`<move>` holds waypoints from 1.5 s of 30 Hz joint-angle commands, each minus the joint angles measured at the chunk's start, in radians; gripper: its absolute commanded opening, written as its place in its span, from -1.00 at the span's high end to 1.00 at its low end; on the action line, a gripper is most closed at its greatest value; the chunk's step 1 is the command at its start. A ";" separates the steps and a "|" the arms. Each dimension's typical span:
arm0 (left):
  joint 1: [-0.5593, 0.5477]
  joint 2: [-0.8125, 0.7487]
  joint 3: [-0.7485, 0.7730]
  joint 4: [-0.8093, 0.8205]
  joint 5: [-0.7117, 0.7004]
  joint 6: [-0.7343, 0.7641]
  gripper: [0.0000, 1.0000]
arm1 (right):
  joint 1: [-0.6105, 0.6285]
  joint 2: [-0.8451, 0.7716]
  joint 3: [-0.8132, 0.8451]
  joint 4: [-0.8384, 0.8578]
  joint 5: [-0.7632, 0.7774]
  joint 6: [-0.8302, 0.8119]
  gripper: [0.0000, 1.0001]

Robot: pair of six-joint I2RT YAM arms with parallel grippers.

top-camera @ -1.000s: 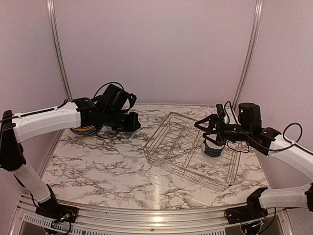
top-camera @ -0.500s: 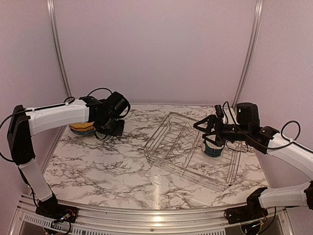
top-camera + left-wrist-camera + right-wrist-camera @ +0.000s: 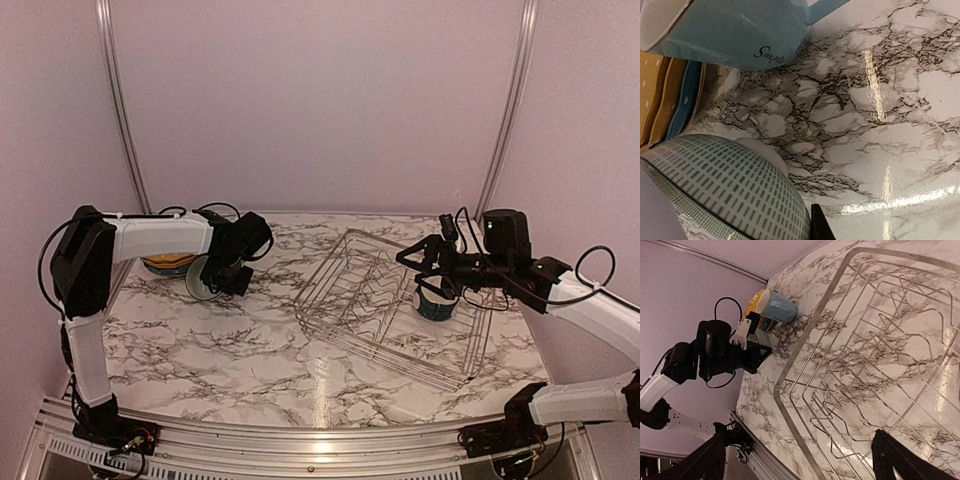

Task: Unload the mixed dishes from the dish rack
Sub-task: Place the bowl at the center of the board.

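The left gripper (image 3: 216,281) is pinching a small dark-and-white bowl (image 3: 198,280) by its rim, holding it tilted beside the stacked plates (image 3: 165,264) and the light blue mug (image 3: 730,35) standing upright. The right gripper (image 3: 428,268) is hovering with jaws spread wide over the dish rack (image 3: 335,300), where a dark teal mug is sitting

The top external camera looks down from behind the robot over the whole counter (image 3: 200,340). The left wrist camera sits close beside the light blue mug (image 3: 730,35); the right wrist camera, farther off, shares it.
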 commanded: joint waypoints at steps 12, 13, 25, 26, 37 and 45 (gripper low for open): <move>0.049 0.124 0.058 -0.025 -0.004 0.071 0.95 | 0.007 -0.021 0.026 -0.033 0.032 -0.015 -0.97; 0.050 0.127 0.058 -0.025 -0.004 0.072 0.92 | 0.006 -0.020 0.026 -0.031 0.032 -0.013 -0.97; 0.055 0.094 0.060 -0.026 0.012 0.085 0.45 | 0.007 -0.006 0.032 -0.025 0.029 -0.012 -0.97; 0.055 0.088 0.059 -0.027 0.013 0.087 0.44 | 0.007 -0.005 0.033 -0.024 0.029 -0.012 -0.97; 0.055 -0.039 0.048 -0.027 0.062 0.081 0.24 | 0.007 0.008 0.037 -0.018 0.028 -0.008 -0.97; 0.055 -0.240 -0.012 0.085 0.221 0.076 0.03 | 0.007 0.023 0.050 -0.064 0.061 -0.040 -0.97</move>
